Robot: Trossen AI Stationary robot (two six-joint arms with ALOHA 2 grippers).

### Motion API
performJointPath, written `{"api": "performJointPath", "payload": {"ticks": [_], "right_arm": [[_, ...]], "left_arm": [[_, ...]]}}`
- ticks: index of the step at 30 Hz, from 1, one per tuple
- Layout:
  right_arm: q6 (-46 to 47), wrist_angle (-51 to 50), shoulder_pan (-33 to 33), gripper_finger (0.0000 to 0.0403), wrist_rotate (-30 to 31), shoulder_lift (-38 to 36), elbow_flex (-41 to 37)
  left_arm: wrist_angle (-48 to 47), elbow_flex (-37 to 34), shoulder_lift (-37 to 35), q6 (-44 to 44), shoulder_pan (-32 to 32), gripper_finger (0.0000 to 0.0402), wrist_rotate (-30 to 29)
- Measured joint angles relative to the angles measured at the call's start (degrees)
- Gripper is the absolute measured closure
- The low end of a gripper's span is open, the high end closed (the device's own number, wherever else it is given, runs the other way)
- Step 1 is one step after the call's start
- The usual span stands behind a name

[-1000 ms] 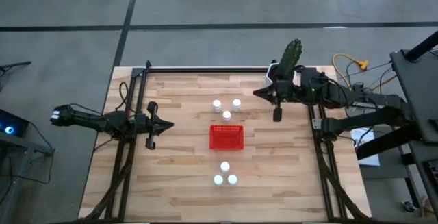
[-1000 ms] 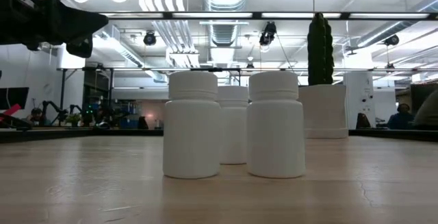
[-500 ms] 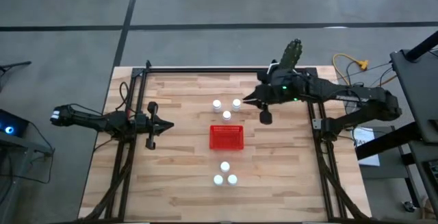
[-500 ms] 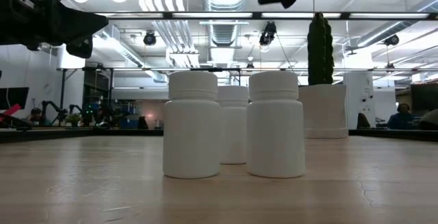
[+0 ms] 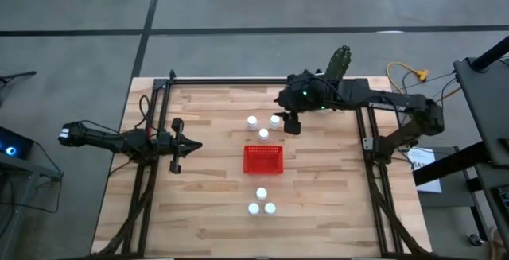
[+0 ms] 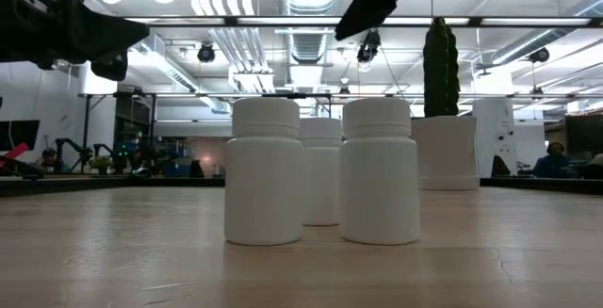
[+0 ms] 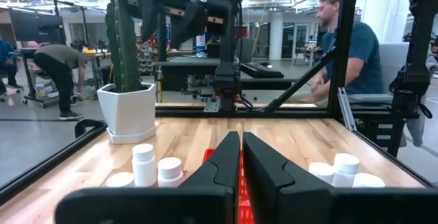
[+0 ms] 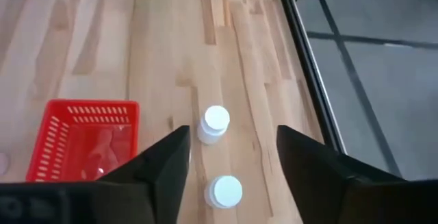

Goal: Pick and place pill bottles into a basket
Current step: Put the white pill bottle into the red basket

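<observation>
Three white pill bottles [image 5: 263,126] stand in a cluster beyond the red basket [image 5: 262,159] at mid-table. Three more [image 5: 262,203] stand on the near side of it; the low view shows these close up [image 6: 320,171]. My right gripper [image 5: 291,123] hovers open just right of the far cluster. Its wrist view looks down on two of those bottles [image 8: 216,123] [image 8: 224,191] between its spread fingers [image 8: 233,138], with the basket [image 8: 85,138] beside them. My left gripper [image 5: 175,145] waits shut at the table's left, fingers together [image 7: 241,162].
A cactus in a white pot [image 5: 336,67] stands at the far right edge, behind the right arm; it also shows in the low view [image 6: 446,148]. A black frame [image 5: 238,81] borders the table. People [image 7: 345,46] are in the room beyond.
My right gripper has swung from the table's right side toward the left, coming to just right of the far cluster of pill bottles. The bottles and the basket have stayed where they were.
</observation>
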Motion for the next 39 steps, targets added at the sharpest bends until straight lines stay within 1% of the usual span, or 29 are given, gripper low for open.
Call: {"api": "performJointPath", "payload": {"ticks": [3, 6, 17, 23, 25, 28, 35, 39], "right_arm": [[-0.03, -0.57, -0.43, 0.0177, 0.11, 0.92, 0.10], [0.39, -1.98, -0.53, 0.0173, 1.25, 1.44, -0.01], [3.98, -2.47, -0.51, 0.0181, 1.50, 1.53, -0.68], [3.00, -3.82, -0.49, 0.0179, 1.27, 1.62, -0.77], [3.00, -3.83, -0.49, 0.0172, 1.27, 1.62, -0.77], [4.39, -3.89, -0.67, 0.0151, 1.75, 1.62, -0.77], [3.98, -3.60, -1.17, 0.0093, 7.44, 1.64, -0.79], [3.04, -3.33, -1.17, 0.0076, 7.65, 1.64, -0.79]], "left_arm": [[-0.75, -0.01, 0.11, 0.00, 0.02, 0.0402, 0.00], [-1.32, 0.00, 0.12, -0.02, 0.07, 0.0402, -0.01], [-1.67, 0.00, 0.47, -0.02, 0.04, 0.0402, 0.00], [-1.69, -0.01, 0.58, -0.02, 0.04, 0.0402, 0.00], [-1.69, 0.00, 0.65, -0.02, 0.04, 0.0402, 0.00], [-1.69, -0.02, 0.65, -0.02, 0.04, 0.0402, 0.02], [-1.69, -0.02, 0.74, -0.02, 0.04, 0.0402, 0.02], [-1.69, -0.01, 0.74, -0.02, 0.04, 0.0402, 0.01]]}}
